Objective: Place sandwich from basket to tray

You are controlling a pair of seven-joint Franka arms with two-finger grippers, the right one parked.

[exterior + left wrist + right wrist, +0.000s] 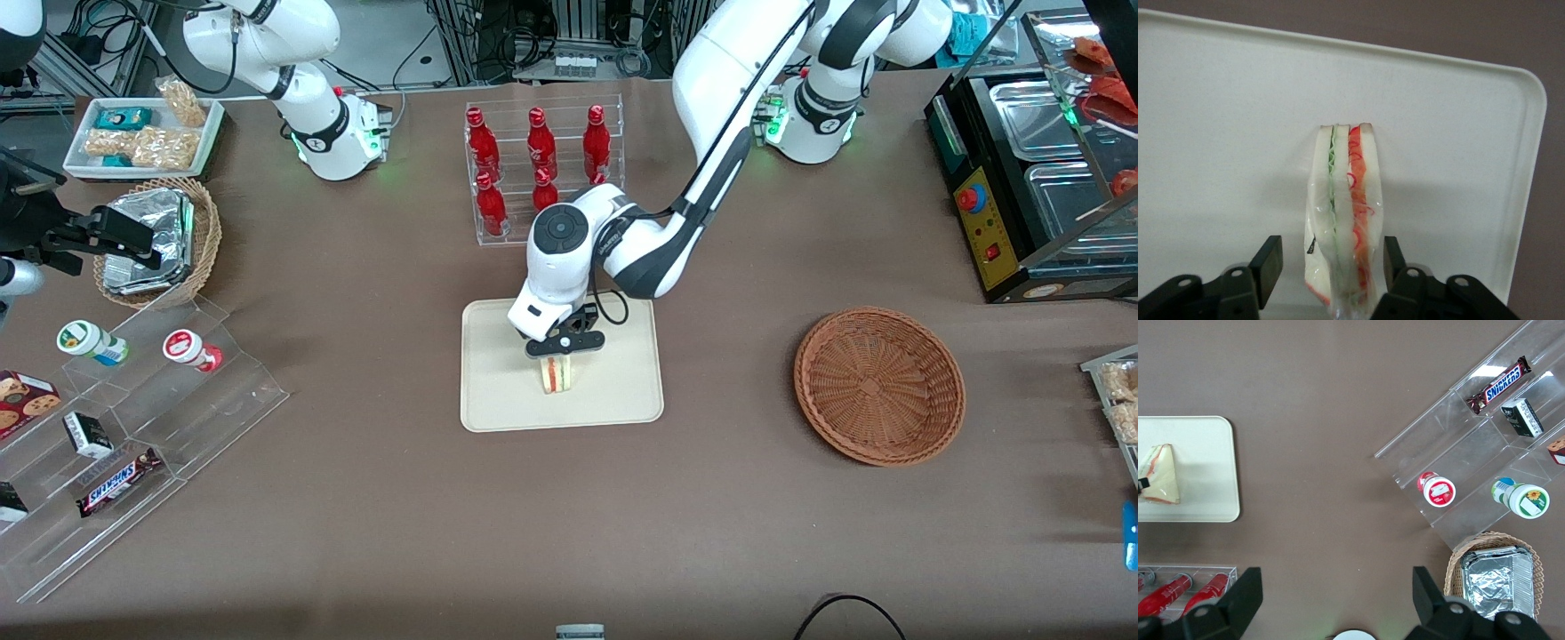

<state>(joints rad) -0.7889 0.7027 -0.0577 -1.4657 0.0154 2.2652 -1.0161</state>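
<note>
The sandwich (pixel 557 375) (pixel 1345 213) (pixel 1161 477), a wrapped wedge with green and red-orange filling, stands on its edge on the cream tray (pixel 622 391) (pixel 1218 100) (pixel 1211 467). My left gripper (pixel 558 358) (pixel 1333 261) hangs just above the tray and is open. One finger (pixel 1268 263) stands on each side of the sandwich, with a small gap showing on both sides. The reddish-brown basket (pixel 878 385) lies toward the working arm's end of the table with nothing in it.
A clear rack of red bottles (pixel 542 169) stands farther from the front camera than the tray. Toward the parked arm's end are a stepped acrylic display (pixel 133 427), a tan basket of foil packets (pixel 160 240) and a white snack tray (pixel 142 133). A food warmer (pixel 1040 178) stands past the basket.
</note>
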